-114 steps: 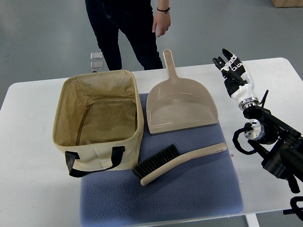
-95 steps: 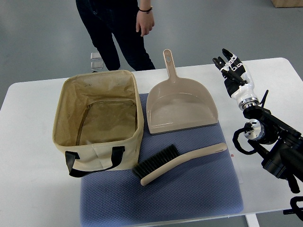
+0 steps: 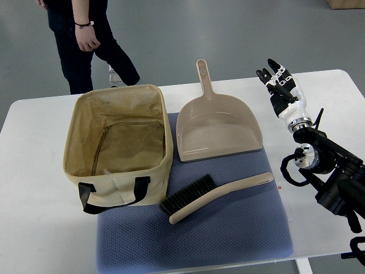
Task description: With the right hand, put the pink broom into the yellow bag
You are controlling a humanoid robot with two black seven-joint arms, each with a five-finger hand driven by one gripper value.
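**Waiting Hand, Broom Flat on the Mat**

Hovering over the white table (image 3: 34,228) at its right side, the right hand (image 3: 278,83) is held with its fingers (image 3: 272,69) extended and only loosely spread, pointing away from the robot toward the table's far edge. It grasps nothing and touches nothing; the table surface beneath it is bare. Its arm (image 3: 325,171) runs back toward the lower right corner of the picture.

The pink broom (image 3: 214,196) lies flat on the blue-grey mat (image 3: 228,234), well apart from the hand, nearer the robot and to the hand's left. Its dark bristles (image 3: 187,193) point toward the bag, and its pale handle stretches rightward, ending near the mat's right edge. That handle end is the part closest to the arm, yet clear space separates the two.

The yellow bag (image 3: 120,142) stands open on the left part of the table, its right side resting on the mat, black strap handles (image 3: 111,197) hanging down its near wall. The bristle end of the broom sits just beside the bag's near right corner. Between the bag and the hand, a dustpan (image 3: 217,128) of matching colour lies on the far part of the mat, its handle pointing away from the robot.

A person (image 3: 85,40) stands beyond the table's far left edge, one hand hanging at the side.
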